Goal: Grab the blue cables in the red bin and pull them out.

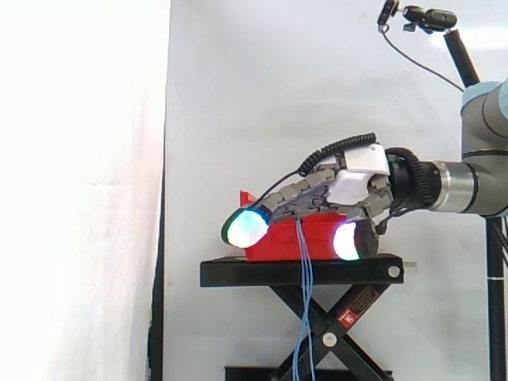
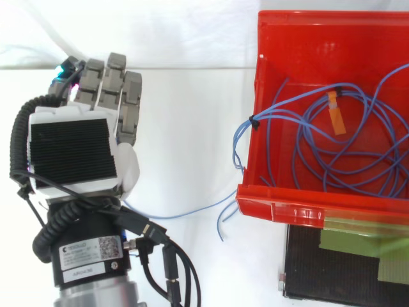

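Some blue cables (image 2: 254,119) obsc. under hand (image 2: 73,153); red bin (image 2: 319,211) cropped.

The black stand (image 1: 302,272) held centre stage, its scissor legs (image 1: 305,325) crossed beneath the flat top. A red sticker (image 1: 359,304) showed on one leg just under that top, and a white knob (image 1: 394,272) sat on the stand's right end. Behind the stand hung the white curtain (image 1: 79,159) (plain, top to bottom). High above and to the right of the stand, a small black camera (image 1: 432,17) perched on a slanted rod (image 1: 464,57). Seen from above, strips of green tape (image 2: 364,243) lay across the stand's top.
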